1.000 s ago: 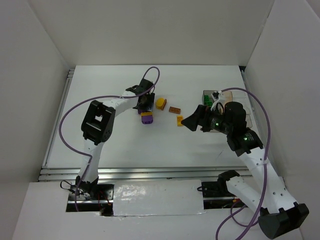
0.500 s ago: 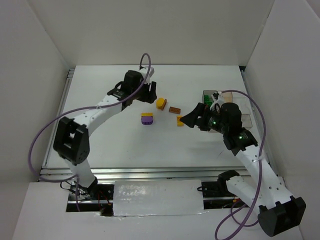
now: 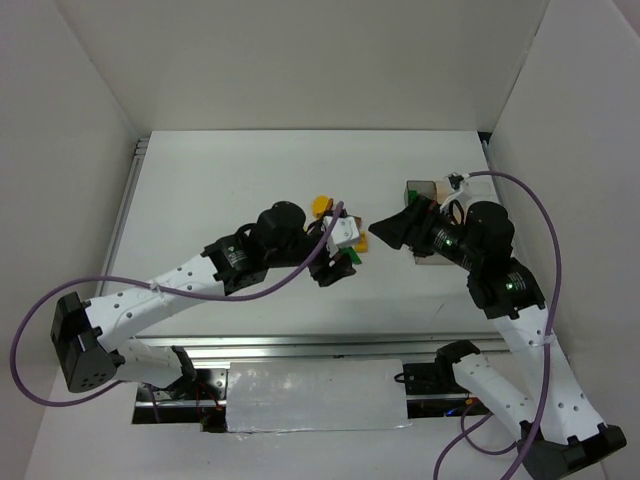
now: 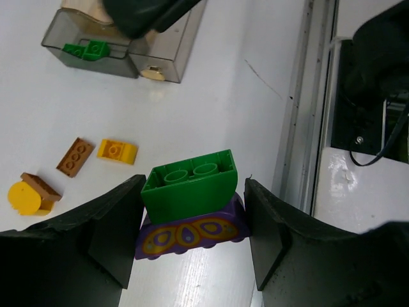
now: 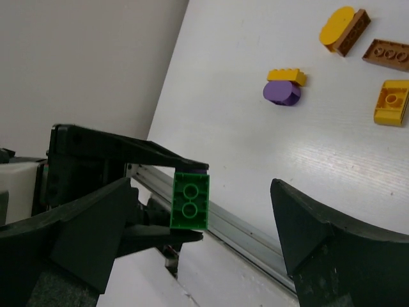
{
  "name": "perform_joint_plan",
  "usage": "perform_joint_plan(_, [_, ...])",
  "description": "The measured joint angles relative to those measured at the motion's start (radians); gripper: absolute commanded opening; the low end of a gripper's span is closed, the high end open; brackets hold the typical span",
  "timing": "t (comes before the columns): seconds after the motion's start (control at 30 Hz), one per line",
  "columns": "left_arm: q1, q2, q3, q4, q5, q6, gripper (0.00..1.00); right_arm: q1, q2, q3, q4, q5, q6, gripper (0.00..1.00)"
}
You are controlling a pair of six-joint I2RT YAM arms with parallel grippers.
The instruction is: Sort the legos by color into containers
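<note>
Two stacked, green brick (image 4: 188, 188) on purple brick (image 4: 192, 235), pinched in left gripper (image 4: 192, 217); right gripper (image 5: 200, 185) spread, empty. Next, probably: pull them apart.

Finds the left gripper (image 4: 192, 217) no longer at the far middle of the table but nearer and further right, close to the right gripper (image 3: 385, 228). Shows a green brick (image 4: 190, 190) on a purple brick (image 4: 192, 233) pinched there, raised off the table. Places the right gripper slightly farther back.
</note>
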State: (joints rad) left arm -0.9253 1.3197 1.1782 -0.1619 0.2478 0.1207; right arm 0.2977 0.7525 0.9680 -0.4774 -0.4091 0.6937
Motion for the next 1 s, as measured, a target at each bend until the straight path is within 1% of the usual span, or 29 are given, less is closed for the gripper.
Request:
perform_joint_plan(0.17, [-0.088, 0.008, 0.015, -0.071, -0.044, 0.056, 0.00, 0.042, 0.023, 0.020, -0.084, -0.029, -0.014, 0.93])
perform_joint_plan(0.27, [-0.121, 0.027, 0.045, -0.098, -0.078, 0.078, 0.00, 0.102, 0.043, 0.019, -0.132, -0.028, -0.025, 0.93])
perform_joint_plan(0.4, [-0.141, 0.032, 0.068, -0.114, -0.099, 0.095, 0.00, 0.151, 0.033, -0.010, -0.165, -0.021, -0.034, 0.90])
perform_joint_plan(0.6, [-0.147, 0.032, 0.081, -0.134, -0.104, 0.116, 0.00, 0.191, 0.017, -0.093, -0.144, -0.071, -0.018, 0.81])
perform_joint_plan(0.67, [-0.147, 0.032, 0.081, -0.138, -0.098, 0.117, 0.00, 0.211, 0.018, -0.099, -0.139, -0.077, -0.013, 0.74])
perform_joint_plan(0.7, [-0.148, 0.032, 0.081, -0.138, -0.091, 0.117, 0.00, 0.217, 0.019, -0.101, -0.132, -0.080, -0.010, 0.67])
perform_joint_plan(0.77, [-0.149, 0.032, 0.081, -0.140, -0.082, 0.117, 0.00, 0.224, 0.020, -0.108, -0.103, -0.096, 0.000, 0.62])
perform_joint_plan(0.8, [-0.149, 0.031, 0.081, -0.141, -0.079, 0.117, 0.00, 0.225, 0.020, -0.111, -0.090, -0.105, 0.002, 0.56])
perform_joint_plan(0.83, [-0.149, 0.031, 0.081, -0.141, -0.076, 0.117, 0.01, 0.226, 0.023, -0.112, -0.079, -0.121, 0.010, 0.51])
perform_joint_plan(0.87, [-0.149, 0.031, 0.081, -0.141, -0.070, 0.117, 0.04, 0.228, 0.027, -0.113, -0.065, -0.132, 0.012, 0.47])
perform_joint_plan(0.9, [-0.149, 0.030, 0.081, -0.141, -0.065, 0.117, 0.05, 0.232, 0.033, -0.115, -0.045, -0.151, 0.020, 0.39])
perform_joint_plan(0.93, [-0.149, 0.028, 0.081, -0.147, -0.067, 0.117, 0.06, 0.234, 0.037, -0.119, -0.035, -0.158, 0.024, 0.32])
perform_joint_plan(0.97, [-0.148, 0.026, 0.081, -0.154, -0.069, 0.119, 0.06, 0.235, 0.041, -0.123, -0.027, -0.162, 0.038, 0.10])
perform_joint_plan(1.0, [-0.147, 0.024, 0.081, -0.161, -0.069, 0.119, 0.09, 0.237, 0.045, -0.126, -0.018, -0.169, 0.044, 0.00])
